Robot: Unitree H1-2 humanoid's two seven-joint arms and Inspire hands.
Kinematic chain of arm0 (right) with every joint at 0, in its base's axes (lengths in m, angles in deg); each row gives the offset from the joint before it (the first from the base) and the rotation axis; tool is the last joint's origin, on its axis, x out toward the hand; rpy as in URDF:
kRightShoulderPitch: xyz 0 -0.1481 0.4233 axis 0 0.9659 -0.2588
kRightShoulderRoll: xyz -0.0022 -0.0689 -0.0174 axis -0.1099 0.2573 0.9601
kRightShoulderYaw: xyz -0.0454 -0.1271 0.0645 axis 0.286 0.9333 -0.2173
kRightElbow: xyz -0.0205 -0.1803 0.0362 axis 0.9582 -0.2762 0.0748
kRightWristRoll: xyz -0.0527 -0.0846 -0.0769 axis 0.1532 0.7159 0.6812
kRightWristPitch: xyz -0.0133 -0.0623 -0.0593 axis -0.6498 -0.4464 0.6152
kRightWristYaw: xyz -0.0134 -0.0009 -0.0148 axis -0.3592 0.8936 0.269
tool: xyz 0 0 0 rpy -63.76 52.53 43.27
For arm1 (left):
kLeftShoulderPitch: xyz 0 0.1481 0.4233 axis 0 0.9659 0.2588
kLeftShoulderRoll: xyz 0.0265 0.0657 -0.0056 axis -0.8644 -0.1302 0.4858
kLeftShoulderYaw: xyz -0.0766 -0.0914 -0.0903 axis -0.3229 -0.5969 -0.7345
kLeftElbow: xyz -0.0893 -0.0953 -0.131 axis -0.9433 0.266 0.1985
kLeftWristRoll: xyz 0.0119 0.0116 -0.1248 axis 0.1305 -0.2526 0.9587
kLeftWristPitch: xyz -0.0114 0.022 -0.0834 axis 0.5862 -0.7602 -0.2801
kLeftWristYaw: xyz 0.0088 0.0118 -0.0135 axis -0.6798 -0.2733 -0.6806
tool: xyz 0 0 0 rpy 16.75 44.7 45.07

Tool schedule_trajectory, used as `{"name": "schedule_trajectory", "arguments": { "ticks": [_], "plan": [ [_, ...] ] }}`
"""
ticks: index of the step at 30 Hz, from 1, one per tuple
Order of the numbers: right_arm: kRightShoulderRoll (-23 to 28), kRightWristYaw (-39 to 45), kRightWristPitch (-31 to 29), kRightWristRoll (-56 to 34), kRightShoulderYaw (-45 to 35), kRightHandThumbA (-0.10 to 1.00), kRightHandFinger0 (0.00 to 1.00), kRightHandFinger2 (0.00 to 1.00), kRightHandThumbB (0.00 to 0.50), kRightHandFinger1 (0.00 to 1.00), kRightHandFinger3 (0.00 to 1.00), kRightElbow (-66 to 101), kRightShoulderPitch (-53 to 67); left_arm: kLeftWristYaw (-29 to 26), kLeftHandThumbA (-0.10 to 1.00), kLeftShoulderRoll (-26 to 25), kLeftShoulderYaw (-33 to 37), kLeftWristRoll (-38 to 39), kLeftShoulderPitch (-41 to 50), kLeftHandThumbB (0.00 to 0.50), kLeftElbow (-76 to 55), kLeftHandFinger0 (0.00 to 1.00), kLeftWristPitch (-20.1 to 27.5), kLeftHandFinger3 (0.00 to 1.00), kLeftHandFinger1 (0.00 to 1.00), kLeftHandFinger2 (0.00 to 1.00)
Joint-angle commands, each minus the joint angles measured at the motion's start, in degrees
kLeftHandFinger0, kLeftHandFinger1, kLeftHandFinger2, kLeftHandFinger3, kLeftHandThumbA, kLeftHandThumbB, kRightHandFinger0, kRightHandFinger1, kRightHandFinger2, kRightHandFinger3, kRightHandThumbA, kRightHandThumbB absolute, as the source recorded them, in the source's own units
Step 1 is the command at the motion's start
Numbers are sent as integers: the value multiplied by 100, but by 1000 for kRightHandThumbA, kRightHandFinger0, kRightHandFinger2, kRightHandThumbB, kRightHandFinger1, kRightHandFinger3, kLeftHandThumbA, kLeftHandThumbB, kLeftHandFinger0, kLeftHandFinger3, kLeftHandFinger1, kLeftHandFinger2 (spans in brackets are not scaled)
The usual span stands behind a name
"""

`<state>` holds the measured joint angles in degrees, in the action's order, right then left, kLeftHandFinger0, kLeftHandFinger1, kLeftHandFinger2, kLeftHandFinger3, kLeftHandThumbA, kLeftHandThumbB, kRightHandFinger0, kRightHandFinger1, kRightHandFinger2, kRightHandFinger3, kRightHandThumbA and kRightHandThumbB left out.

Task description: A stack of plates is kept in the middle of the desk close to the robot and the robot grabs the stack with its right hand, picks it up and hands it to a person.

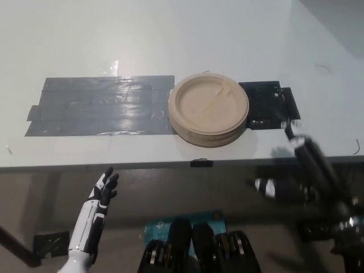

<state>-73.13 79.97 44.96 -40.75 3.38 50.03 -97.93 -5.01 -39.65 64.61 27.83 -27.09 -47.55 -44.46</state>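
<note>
At your lower left the robot's white left hand (104, 187) rests below the near edge of the pale grey desk (170, 34), fingers spread apart and holding nothing. Above it on the desk you see a wide strip of dark grey tape (99, 106), glossy and a little wrinkled, running rightward until it meets the stack of tan round paper plates (209, 109). That stack sits flat in the middle of the desk, close to the near edge, and the top plate has a strip of tan tape slantwise across it — nothing is touching it. Just right of the stack lies a smaller black tape patch (267, 106). Further right, the black right hand (293, 162) hangs at the desk's near edge, well apart from the plates; it is motion-blurred, so you cannot tell how its fingers are set.
</note>
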Motion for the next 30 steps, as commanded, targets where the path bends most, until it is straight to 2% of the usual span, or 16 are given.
{"name": "schedule_trajectory", "arguments": {
  "ticks": [1,5,10,13,16,18,24,30],
  "plan": [
    [165,297,287,747,140,999,1000,1000,387,1000,1000,6,-717,9,1000,-17,45,-86,-26,0,-123,1000,123,1000,1000,1000],
    [254,413,345,1203,441,979,1000,1000,393,1000,1000,-511,-1174,13,1000,-21,56,-107,-50,0,-117,1000,128,1000,1000,1000],
    [339,325,260,1830,887,987,1000,1000,446,1000,1000,-1542,-1809,41,1000,-20,41,-43,-90,0,-123,1000,123,1000,1000,1000],
    [359,280,191,2031,1104,981,1000,1000,457,1000,1000,-2041,-2077,44,1000,-35,40,-61,-94,0,-130,1000,117,1000,1000,1000],
    [386,340,228,2185,1287,968,1000,1000,456,1000,1000,-2358,-2277,58,1000,-37,44,-44,-95,0,-140,1000,124,1000,1000,1000],
    [404,360,194,2296,1424,976,1000,1000,477,1000,1000,-2616,-2449,69,1000,-47,43,-45,-102,0,-167,1000,107,1000,1000,1000],
    [461,284,133,2432,1615,966,1000,1000,491,1000,1000,-3003,-2646,74,1000,-45,31,-38,-137,0,-158,1000,82,1000,1000,1000],
    [489,292,154,2552,1716,974,1000,1000,491,1000,1000,-3168,-2726,89,1000,-48,33,-20,-150,0,-160,1000,94,1000,1000,1000]
  ]
}}
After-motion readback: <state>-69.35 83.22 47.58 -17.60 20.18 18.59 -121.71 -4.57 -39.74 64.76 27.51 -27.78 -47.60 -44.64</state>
